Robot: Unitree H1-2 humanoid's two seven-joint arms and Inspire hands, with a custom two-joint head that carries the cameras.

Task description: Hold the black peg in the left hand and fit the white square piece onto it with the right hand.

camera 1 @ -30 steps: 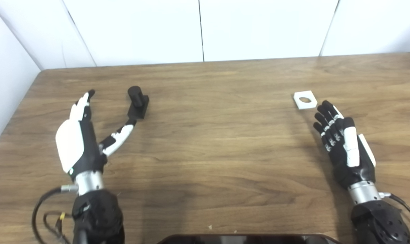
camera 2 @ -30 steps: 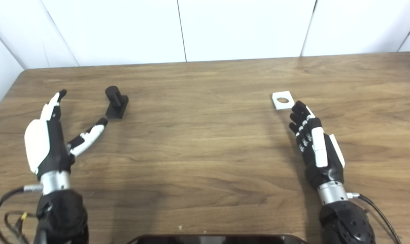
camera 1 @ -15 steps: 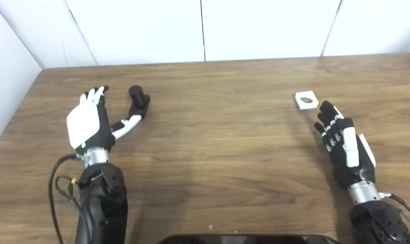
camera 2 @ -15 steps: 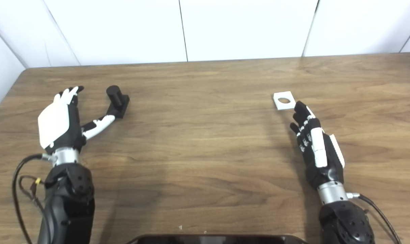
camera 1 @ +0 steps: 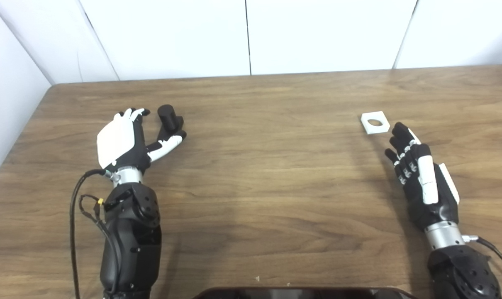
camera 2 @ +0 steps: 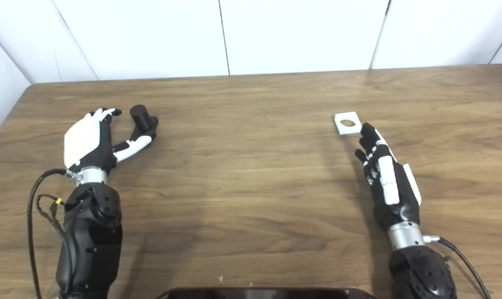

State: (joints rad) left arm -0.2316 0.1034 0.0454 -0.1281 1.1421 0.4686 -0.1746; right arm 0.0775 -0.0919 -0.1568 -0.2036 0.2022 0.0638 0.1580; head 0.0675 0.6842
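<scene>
The black peg [camera 1: 168, 118], a round post on a square base, stands on the wooden table [camera 1: 267, 174] at the far left. My left hand [camera 1: 124, 139] is open just left of it, fingers above the peg's left side and thumb reaching its near side; I cannot tell if they touch. The white square piece [camera 1: 374, 123], with a round hole, lies flat at the right. My right hand [camera 1: 419, 174] is open, palm facing left, its fingertips just short of the piece's near right corner.
White wall panels [camera 1: 247, 37] stand behind the table's far edge and along the left side. A dark rounded object [camera 1: 300, 292] sits at the bottom edge of the picture. A black cable [camera 1: 79, 216] hangs from my left forearm.
My left hand has moved forward and to the right, from well short of the peg to right beside it, with fingers and thumb either side. My right hand has barely moved.
</scene>
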